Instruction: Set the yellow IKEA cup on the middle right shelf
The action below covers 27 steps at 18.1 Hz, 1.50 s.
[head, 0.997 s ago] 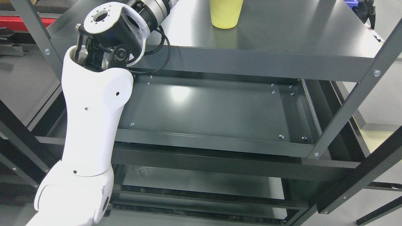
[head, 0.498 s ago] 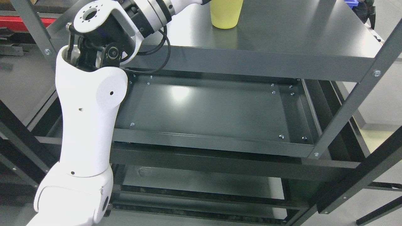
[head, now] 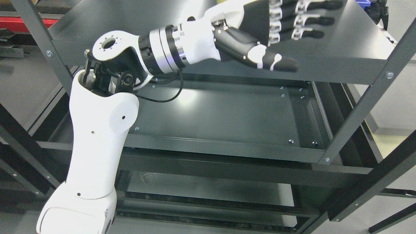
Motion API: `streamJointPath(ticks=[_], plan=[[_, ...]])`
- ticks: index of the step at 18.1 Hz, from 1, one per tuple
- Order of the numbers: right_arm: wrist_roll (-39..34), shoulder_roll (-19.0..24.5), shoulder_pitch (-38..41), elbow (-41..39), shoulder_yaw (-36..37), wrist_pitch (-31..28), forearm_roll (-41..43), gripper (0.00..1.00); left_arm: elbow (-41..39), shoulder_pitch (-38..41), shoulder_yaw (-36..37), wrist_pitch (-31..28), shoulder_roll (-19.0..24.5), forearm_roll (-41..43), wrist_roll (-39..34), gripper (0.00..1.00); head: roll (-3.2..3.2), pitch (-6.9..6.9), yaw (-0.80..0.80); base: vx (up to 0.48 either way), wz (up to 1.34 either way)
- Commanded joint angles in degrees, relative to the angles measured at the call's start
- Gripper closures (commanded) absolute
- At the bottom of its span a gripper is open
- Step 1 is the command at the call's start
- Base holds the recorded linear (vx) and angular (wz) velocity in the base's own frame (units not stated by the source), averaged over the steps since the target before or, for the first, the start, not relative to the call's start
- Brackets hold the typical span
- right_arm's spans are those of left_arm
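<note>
My left hand [head: 305, 48] reaches in from the lower left and lies stretched out over the top shelf [head: 351, 48], pointing right. Its black fingers [head: 312, 22] are straight and spread, the thumb [head: 276, 61] juts out over the shelf's front edge, and it holds nothing. The hand and wrist cover the spot at the top edge where the yellow cup stood, so the cup is hidden. Below, the middle shelf [head: 227, 117] is a dark metal tray with a raised rim and nothing on it. The right arm does not show.
Grey slanted uprights [head: 367, 97] frame the rack at the right, and another [head: 39, 35] at the left. A lower shelf [head: 211, 188] shows beneath the middle one. My white upper arm [head: 97, 139] stands in front of the rack's left side.
The forearm has swung down and to the right, bringing the open hand into view across the top shelf. It now covers the yellow cup that showed at the top edge before.
</note>
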State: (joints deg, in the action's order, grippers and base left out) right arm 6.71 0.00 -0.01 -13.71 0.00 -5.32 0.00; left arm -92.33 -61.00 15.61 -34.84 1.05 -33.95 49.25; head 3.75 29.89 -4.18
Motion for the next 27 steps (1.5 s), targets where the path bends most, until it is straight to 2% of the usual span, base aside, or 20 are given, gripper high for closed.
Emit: streamJointPath(ticks=[1, 3, 6, 7, 9, 11, 13, 16, 19, 21, 24, 27], plan=[[0.0, -1.0, 0.8, 0.0, -1.0, 0.0, 1.4, 0.01, -5.0, 9.4, 12.3, 0.5, 1.1, -0.1, 1.0, 0.04, 0.0, 0.0, 0.0, 0.0, 0.0], [0.0, -1.0, 0.8, 0.0, -1.0, 0.0, 1.4, 0.01, -5.4, 13.7, 18.1, 1.9, 1.5, -0.1, 1.0, 0.03, 0.0, 0.0, 0.0, 0.0, 0.0], [0.0, -1.0, 0.8, 0.0, -1.0, 0.0, 1.4, 0.01, -3.3, 20.4, 21.3, 9.3, 1.9, 1.9, -0.1, 0.02, 0.0, 0.0, 0.0, 0.0, 0.0], [0.0, -1.0, 0.8, 0.0, -1.0, 0.0, 1.4, 0.01, -0.2, 22.4, 20.0, 12.2, 1.2, 4.7, -1.9, 0.02, 0.0, 0.0, 0.0, 0.0, 0.0], [0.0, -1.0, 0.8, 0.0, -1.0, 0.0, 1.4, 0.01, 5.1, 26.1, 13.3, 18.1, 0.1, 9.5, -10.4, 0.02, 0.0, 0.0, 0.0, 0.0, 0.0], [0.0, -1.0, 0.8, 0.0, -1.0, 0.0, 1.4, 0.01, 8.6, 28.6, 4.8, 20.5, 0.0, 12.2, -16.9, 0.02, 0.0, 0.0, 0.0, 0.0, 0.0], [0.0, -1.0, 0.8, 0.0, -1.0, 0.0, 1.4, 0.01, 9.3, 30.1, -3.0, 22.7, 0.0, 15.2, -17.3, 0.02, 0.0, 0.0, 0.0, 0.0, 0.0], [0.0, -1.0, 0.8, 0.0, -1.0, 0.0, 1.4, 0.01, 9.2, 31.0, -10.1, 26.9, 0.0, 20.4, -18.0, 0.01, 0.0, 0.0, 0.0, 0.0, 0.0], [0.0, -1.0, 0.8, 0.0, -1.0, 0.0, 1.4, 0.01, 8.4, 32.9, -13.4, 31.8, 0.0, 28.3, -23.2, 0.02, 0.0, 0.0, 0.0, 0.0, 0.0], [0.0, -1.0, 0.8, 0.0, -1.0, 0.0, 1.4, 0.01, 8.2, 35.4, -13.4, 34.7, 0.0, 32.0, -32.3, 0.02, 0.0, 0.0, 0.0, 0.0, 0.0], [0.0, -1.0, 0.8, 0.0, -1.0, 0.0, 1.4, 0.01, 6.0, 39.1, -12.8, 35.0, 0.0, 32.2, -44.0, 0.01, 0.0, 0.0, 0.0, 0.0, 0.0], [0.0, -1.0, 0.8, 0.0, -1.0, 0.0, 1.4, 0.01, 4.0, 41.4, -11.3, 36.8, 0.0, 32.0, -45.1, 0.01, 0.0, 0.0, 0.0, 0.0, 0.0]])
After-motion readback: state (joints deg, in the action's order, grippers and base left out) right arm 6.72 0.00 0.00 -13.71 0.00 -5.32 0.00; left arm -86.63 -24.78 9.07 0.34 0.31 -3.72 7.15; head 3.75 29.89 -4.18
